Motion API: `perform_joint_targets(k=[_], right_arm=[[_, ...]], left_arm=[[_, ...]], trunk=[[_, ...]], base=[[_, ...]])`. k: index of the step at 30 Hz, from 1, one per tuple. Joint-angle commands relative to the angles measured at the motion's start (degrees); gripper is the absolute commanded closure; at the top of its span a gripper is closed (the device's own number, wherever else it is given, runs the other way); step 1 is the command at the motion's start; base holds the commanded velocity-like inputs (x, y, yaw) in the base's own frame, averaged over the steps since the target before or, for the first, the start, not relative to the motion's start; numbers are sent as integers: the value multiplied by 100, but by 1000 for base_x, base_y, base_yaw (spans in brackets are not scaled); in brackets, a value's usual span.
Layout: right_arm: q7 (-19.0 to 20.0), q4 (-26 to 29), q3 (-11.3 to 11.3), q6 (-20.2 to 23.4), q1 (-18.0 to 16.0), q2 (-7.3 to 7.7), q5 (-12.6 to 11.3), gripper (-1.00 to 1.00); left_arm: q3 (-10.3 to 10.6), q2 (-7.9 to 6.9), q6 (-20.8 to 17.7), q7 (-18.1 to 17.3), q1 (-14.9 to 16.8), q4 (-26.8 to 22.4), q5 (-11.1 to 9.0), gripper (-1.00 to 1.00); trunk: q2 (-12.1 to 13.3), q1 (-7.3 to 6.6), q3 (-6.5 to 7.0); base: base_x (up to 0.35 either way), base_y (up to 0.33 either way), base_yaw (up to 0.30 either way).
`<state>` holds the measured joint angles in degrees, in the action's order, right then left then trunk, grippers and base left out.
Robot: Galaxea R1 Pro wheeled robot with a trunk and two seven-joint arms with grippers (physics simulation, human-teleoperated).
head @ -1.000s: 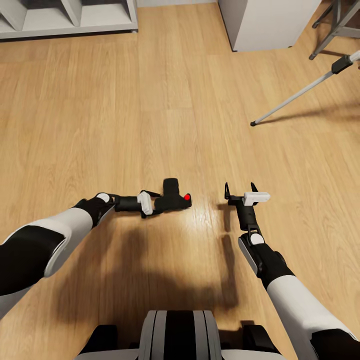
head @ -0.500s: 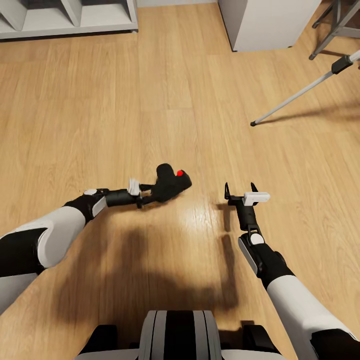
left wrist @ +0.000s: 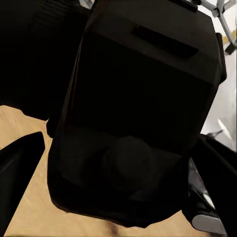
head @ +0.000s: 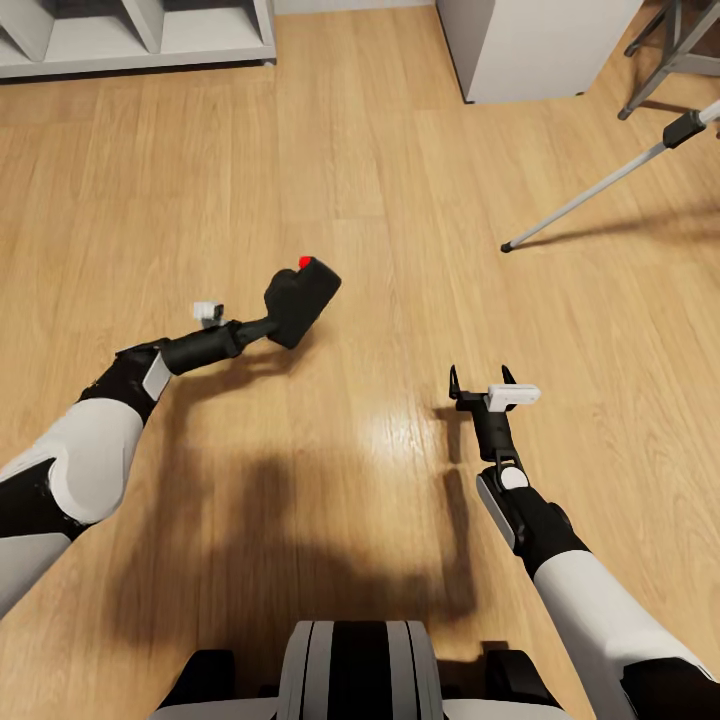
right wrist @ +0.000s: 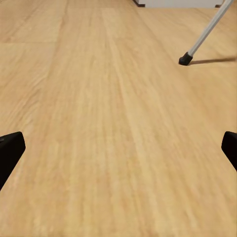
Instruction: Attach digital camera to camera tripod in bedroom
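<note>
The black digital camera [head: 298,301] with its red button on top hangs above the wood floor left of centre, and my left gripper [head: 275,325] is shut on it. Up close in the left wrist view the camera's dark body [left wrist: 133,113] sits between the fingers. My right gripper [head: 482,378] stands open over bare floor, its two fingertips [right wrist: 10,150] at the sides of the right wrist view with nothing between them. One silver leg of the camera tripod [head: 600,192] slants across the upper right, ending in a black foot [right wrist: 185,59].
A grey cube shelf [head: 130,40] stands at the back left and a white cabinet [head: 530,45] at the back centre-right. Dark grey frame legs [head: 665,50] sit in the far right corner. Light wood floor [head: 400,300] lies between the arms and the tripod.
My left arm has lifted and swung the camera up and to the left, turning it so the red button faces upward. The right arm has stayed still.
</note>
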<state>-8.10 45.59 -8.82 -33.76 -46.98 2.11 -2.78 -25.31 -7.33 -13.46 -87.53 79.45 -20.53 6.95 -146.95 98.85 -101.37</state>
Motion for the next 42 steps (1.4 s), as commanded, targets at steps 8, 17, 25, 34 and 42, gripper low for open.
perform_joint_targets(k=[8,17,25,34,42], right_arm=[[-39,-6,-40,-16,-4,9,-27,-100],[-37,-6,-40,-16,-4,9,-27,-100],[-37,-6,-40,-16,-4,9,-25,-100],[-35,-2,-40,-35,-4,9,-28,-100],[-34,2,-47,-255,4,9,-30,-100]], left_arm=[[-74,-44,-641,-247,-24,-579,61,100],[-78,-55,-738,-247,-26,-856,61,100],[-78,-61,-753,-247,-29,-822,61,100],[-73,-72,-848,-247,-26,-834,63,100],[-88,-337,-874,-247,-33,-710,62,100]], trunk=[[-1,-1,-3],[-1,-1,-3],[-1,-1,-3],[8,-19,152],[19,-39,329]], base=[[0,0,0],[0,0,0],[0,0,0],[0,0,0],[0,0,0]])
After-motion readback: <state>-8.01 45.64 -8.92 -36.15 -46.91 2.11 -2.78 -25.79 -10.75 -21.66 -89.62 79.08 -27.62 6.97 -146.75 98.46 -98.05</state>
